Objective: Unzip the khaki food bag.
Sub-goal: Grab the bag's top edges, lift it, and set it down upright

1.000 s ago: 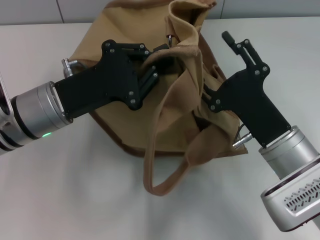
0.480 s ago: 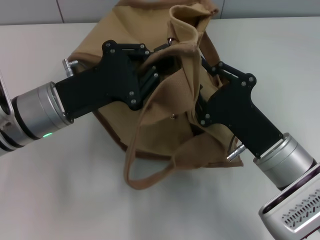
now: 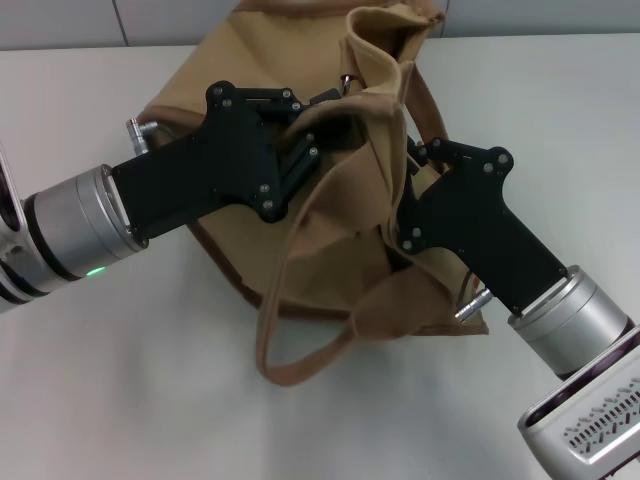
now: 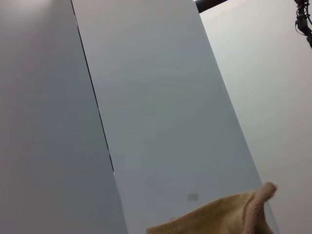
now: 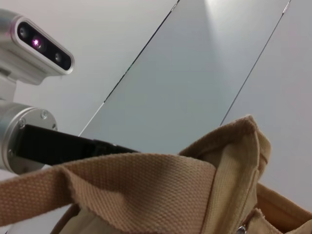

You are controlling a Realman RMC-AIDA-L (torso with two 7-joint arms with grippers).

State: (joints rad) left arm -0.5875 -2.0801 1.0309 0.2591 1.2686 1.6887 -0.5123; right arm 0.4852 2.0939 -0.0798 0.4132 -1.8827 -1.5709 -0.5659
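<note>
From the head view, the khaki food bag (image 3: 250,80) is lying crumpled on the white table (image 3: 120,400). The left tool (image 3: 318,125) is reaching into its top folds, fingertips buried in canvas, which it is gripping. The right tool (image 3: 405,165) is pressing in from the other side, tips likewise hidden. Since 0.5 s ago, the loose strap handle (image 3: 300,365) is hanging slightly lower. The left wrist view is catching only 1 bag corner (image 4: 243,214). The right wrist view is showing bunched canvas (image 5: 161,190).
</note>
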